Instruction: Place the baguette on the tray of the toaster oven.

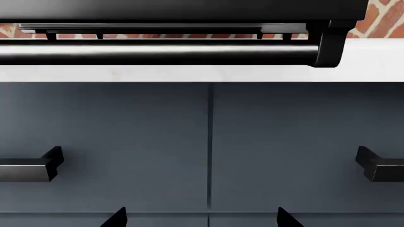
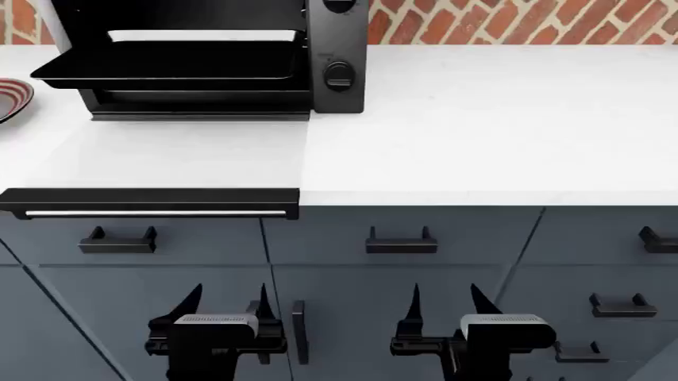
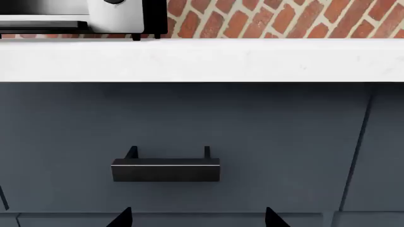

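Here the baguette is not seen, only a plate (image 2: 9, 97) edge left of the oven (image 2: 212, 59) with its tray (image 2: 159, 70) out, nearer the left gripper (image 2: 225, 305); both grippers, right (image 2: 443, 303) included, are held spread and empty below the surface (image 2: 477, 119).

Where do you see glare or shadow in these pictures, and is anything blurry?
Head view: sharp render, a bright streak along the oven door's handle, soft shadow on the counter beneath the toaster oven. Left wrist view: the handle shows a pale sheen. Right wrist view: evenly lit, no blur.
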Robot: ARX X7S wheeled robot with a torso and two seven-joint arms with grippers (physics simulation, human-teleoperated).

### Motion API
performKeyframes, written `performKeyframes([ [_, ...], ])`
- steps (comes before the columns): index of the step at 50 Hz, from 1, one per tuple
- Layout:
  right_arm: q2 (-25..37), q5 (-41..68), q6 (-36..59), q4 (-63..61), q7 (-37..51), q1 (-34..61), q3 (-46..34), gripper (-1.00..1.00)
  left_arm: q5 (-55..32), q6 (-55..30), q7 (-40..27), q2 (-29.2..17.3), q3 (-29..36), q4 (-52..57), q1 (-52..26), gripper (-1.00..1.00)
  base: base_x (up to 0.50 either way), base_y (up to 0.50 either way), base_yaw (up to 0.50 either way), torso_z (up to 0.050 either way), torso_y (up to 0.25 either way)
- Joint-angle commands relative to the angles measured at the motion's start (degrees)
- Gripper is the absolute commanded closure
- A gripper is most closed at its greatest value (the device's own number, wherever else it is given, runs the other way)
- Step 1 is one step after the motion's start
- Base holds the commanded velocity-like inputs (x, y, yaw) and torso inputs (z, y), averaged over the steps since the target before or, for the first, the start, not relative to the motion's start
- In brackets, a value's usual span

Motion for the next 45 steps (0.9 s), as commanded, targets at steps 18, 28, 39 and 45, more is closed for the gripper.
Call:
performKeyframes([
  [18, 3.51, 3.06, -3.03, -0.10, 2.89, -0.63, -4.51, -1.00, -2.90, 0.93, -4.20, -3.30, 3.76, -0.06, 0.08, -1.00, 0.00, 0.26, 0.00, 0.000, 0.000],
  [28, 4.34, 3.64, -3.21, -0.12, 3.82, -0.58, -5.48, -1.00, -3.27, 1.25, -5.16, -4.15, 4.95, -0.07, 0.11, -1.00, 0.00, 0.50, 0.00, 0.000, 0.000],
  [39, 5.04, 4.27, -3.13, -0.08, 4.63, -0.45, -6.35, -1.00, -3.92, 1.37, -6.12, -4.86, 5.70, -0.32, -0.13, -1.00, 0.00, 0.50, 0.00, 0.000, 0.000],
  [45, 5.43, 4.62, -3.17, -0.05, 5.04, -0.43, -6.84, -1.00, -4.23, 1.50, -6.51, -5.21, 6.21, -0.26, -0.09, -1.00, 0.00, 0.50, 0.00, 0.000, 0.000],
])
